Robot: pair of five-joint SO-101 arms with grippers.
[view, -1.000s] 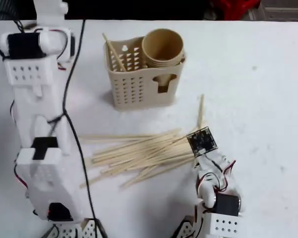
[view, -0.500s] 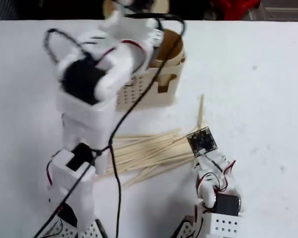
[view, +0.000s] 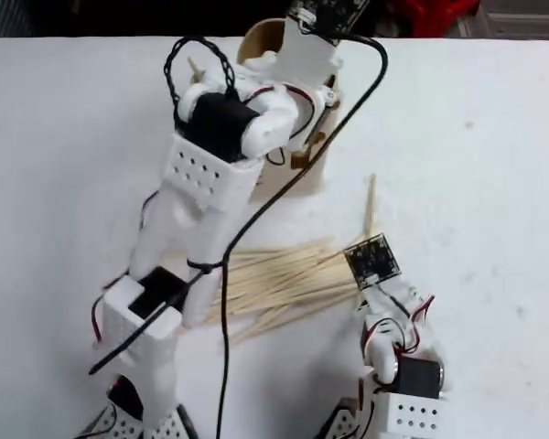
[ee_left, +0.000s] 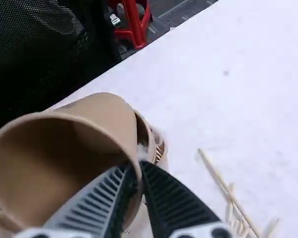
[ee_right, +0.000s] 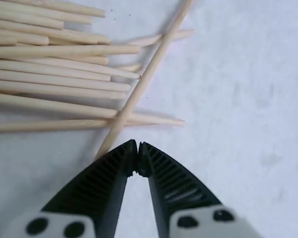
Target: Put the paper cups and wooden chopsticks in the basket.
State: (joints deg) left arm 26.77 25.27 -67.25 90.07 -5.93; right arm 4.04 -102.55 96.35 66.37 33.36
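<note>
In the left wrist view my left gripper (ee_left: 138, 166) is shut on the rim of a tan paper cup (ee_left: 54, 148), which is tilted over more paper cups (ee_left: 158, 145) stacked below. From above, the left arm (view: 220, 137) stretches over the beige basket (view: 306, 166), with the held cup (view: 259, 41) at its far side. One chopstick (view: 195, 69) stands in the basket. A pile of wooden chopsticks (view: 284, 279) lies on the table. My right gripper (ee_right: 137, 159) is shut and empty, just short of the chopsticks (ee_right: 54, 74).
The white table (view: 476, 137) is bare to the right of the basket. A black cable (view: 224, 302) hangs from the left arm across the chopstick pile. A red stool (ee_left: 134, 20) and dark floor lie beyond the table's far edge.
The left arm has swung from the table's left side to above the basket, bringing a paper cup with it. The right arm has not moved.
</note>
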